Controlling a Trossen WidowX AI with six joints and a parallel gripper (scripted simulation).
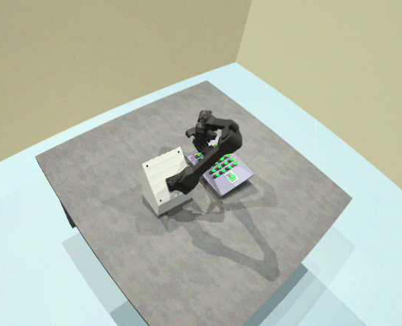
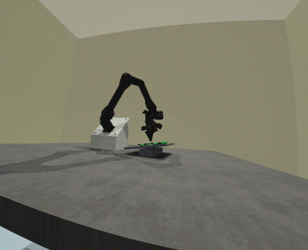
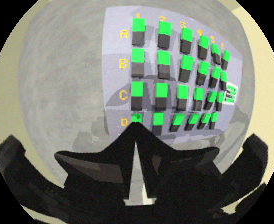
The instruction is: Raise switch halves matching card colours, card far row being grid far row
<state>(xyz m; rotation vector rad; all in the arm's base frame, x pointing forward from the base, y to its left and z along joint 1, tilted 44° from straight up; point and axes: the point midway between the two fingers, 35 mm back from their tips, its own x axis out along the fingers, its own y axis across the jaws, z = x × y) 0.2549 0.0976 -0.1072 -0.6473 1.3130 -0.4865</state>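
Note:
The tilted lavender panel holds rows A to D and columns 1 to 6 of green and dark grey switches. The small card is at the panel's right side; its squares are too small to read surely. My gripper is shut and empty. Its tips point down a little above the panel. In the wrist view they overlap the near half of switch D1, whose green half shows. In the top view the arm hides part of the grid.
The white wedge-shaped base carries the arm and stands close to the panel's near side. The panel rests on a grey block on the mottled grey table. Arm shadows cross the table.

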